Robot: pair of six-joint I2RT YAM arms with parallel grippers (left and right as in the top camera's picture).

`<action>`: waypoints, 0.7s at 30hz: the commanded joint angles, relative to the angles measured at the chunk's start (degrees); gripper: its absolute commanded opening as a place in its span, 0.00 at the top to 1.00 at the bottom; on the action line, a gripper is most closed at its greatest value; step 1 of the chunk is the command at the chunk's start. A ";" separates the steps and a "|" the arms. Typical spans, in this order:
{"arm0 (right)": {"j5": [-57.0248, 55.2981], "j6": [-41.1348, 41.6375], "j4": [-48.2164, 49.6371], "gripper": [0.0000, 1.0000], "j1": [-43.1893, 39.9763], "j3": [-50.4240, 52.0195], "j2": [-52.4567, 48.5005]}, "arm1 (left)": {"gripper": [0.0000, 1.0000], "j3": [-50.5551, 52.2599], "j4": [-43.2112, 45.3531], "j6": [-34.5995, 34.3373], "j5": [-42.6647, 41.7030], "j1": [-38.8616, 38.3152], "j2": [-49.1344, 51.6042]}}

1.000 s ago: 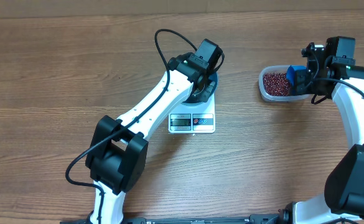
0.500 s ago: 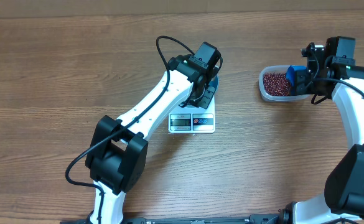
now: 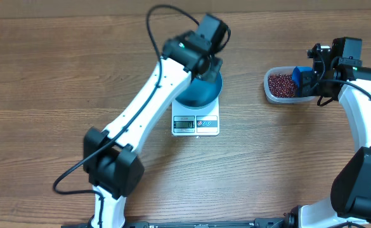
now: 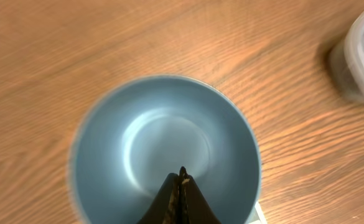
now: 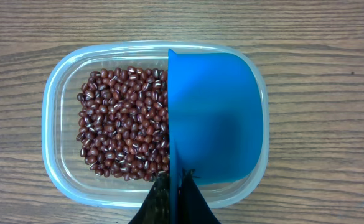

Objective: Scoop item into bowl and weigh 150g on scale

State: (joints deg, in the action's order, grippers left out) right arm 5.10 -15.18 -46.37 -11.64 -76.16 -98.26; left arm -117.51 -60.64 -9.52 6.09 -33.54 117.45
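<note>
Though overhead hides this | left hand (image 4: 181, 182) pressed together over bowl (image 4: 138, 124) | right hand (image 5: 176, 183) pinching scoop (image 5: 216, 118)

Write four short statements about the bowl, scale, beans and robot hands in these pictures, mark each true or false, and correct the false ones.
1. The blue bowl sits on the white scale. True.
2. The bowl already holds beans. False: its inside is empty, and the beans lie in the clear tub.
3. The right hand is shut on the blue scoop at the tub. True.
4. The left hand grips the bowl's rim. False: it is shut on nothing and hovers above the bowl.
</note>
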 commanded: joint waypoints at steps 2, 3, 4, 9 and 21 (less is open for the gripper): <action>-0.55 0.33 0.31 0.96 -0.33 0.02 -0.09 | 0.96 -6.03 -5.46 -3.26 2.01 1.90 -4.22; -0.55 0.33 0.44 0.96 -0.33 0.02 -0.09 | 0.96 -6.71 -7.08 -3.45 2.05 2.69 -4.35; -0.55 0.33 0.50 0.96 -0.33 0.02 -0.09 | 0.96 -7.06 -8.28 -3.78 2.05 3.50 -4.35; -0.55 0.33 0.66 0.96 -0.33 0.02 -0.09 | 0.96 -7.15 -11.76 -8.02 1.79 9.88 -4.33; -0.57 0.33 0.22 0.96 -0.33 0.02 -0.09 | 0.96 -7.15 -7.91 -9.84 1.79 25.44 -4.33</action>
State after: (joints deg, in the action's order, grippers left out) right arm 5.10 -15.18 -46.26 -11.62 -76.16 -98.26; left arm -124.11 -68.79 -18.13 7.18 -10.15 113.47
